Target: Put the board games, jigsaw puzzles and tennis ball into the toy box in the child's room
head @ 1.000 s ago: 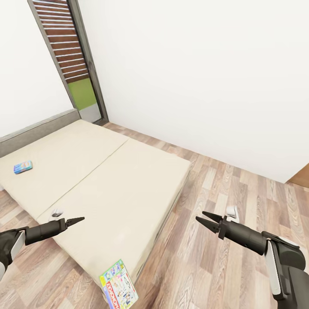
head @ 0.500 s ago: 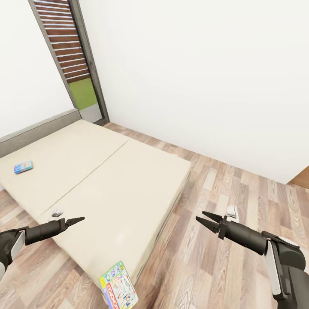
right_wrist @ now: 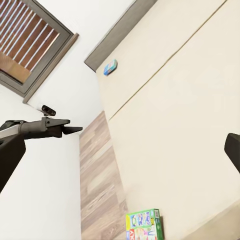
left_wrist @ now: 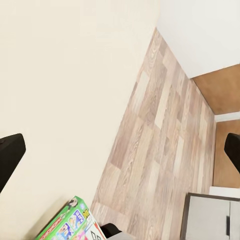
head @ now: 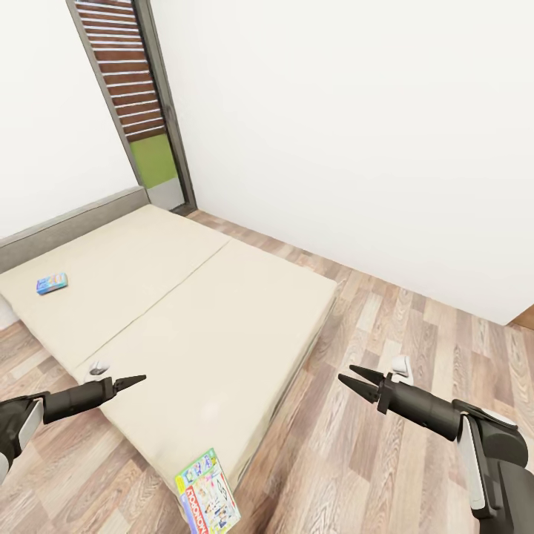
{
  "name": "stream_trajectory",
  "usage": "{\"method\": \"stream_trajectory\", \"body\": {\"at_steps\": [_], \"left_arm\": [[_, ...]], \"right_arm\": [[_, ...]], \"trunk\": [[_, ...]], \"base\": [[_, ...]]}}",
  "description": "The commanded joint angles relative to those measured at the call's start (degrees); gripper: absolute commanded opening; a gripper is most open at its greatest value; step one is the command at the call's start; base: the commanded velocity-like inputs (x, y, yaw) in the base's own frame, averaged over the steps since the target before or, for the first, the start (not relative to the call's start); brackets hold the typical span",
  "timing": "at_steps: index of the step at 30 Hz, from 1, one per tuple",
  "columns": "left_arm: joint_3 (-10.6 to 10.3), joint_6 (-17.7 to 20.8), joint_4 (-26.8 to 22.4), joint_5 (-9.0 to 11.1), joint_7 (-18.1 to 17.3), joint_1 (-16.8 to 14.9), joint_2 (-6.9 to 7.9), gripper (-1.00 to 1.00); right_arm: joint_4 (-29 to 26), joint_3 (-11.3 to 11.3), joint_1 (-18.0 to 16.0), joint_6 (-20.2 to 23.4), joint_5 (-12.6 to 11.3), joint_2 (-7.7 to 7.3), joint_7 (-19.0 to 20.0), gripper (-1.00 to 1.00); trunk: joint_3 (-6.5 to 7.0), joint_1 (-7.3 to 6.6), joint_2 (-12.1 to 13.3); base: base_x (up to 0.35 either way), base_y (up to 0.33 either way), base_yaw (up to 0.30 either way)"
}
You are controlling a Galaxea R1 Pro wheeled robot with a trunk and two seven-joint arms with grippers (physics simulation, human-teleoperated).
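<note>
Two board games lie on the bed (head: 222,319). A small blue one (head: 51,283) sits near the grey headboard (head: 67,226), far from both arms. A green-edged pastel one (head: 208,493) rests at the mattress's near corner, between my arms and below them in the head view. My left gripper (head: 137,381) hovers over the bed's near edge, open and empty. My right gripper (head: 347,374) hangs over the wood floor beside the bed, open and empty. The right wrist view catches the blue game (right_wrist: 110,66), the pastel game (right_wrist: 144,224) and my left arm (right_wrist: 45,127). The pastel game (left_wrist: 70,225) also shows in the left wrist view.
A tall dark-framed window (head: 130,89) with slats stands in the corner behind the bed. White walls bound the room. Wood-plank floor (head: 400,311) runs along the bed's right side. A grey cabinet (left_wrist: 210,217) shows in the left wrist view.
The whole head picture has shifted slightly right, so the camera has moved. Both grippers keep their pose and the board games lie where they were.
</note>
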Motion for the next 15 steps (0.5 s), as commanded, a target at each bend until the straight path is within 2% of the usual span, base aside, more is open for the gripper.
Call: {"method": "stream_trajectory", "body": {"at_steps": [1,6,15], "left_arm": [[0.14,0.6,0.01,0.0,-0.19,-0.04,-0.01,1.0],[0.15,0.6,-0.01,0.0,-0.18,-0.04,-0.01,1.0],[0.15,0.6,0.01,0.0,-0.2,-0.04,-0.01,1.0]], "right_arm": [[-0.01,-0.03,-0.04,0.55,-0.21,-0.01,0.08,1.0],[-0.01,-0.03,-0.04,0.55,-0.21,-0.01,0.08,1.0],[-0.01,-0.03,-0.04,0.55,-0.21,-0.01,0.08,1.0]], "trunk": [[-0.08,0.02,-0.09],[-0.08,0.02,-0.09],[-0.08,0.02,-0.09]], "base": [[0.0,-0.004,0.01],[0.0,-0.003,0.026],[0.034,-0.041,0.138]]}}
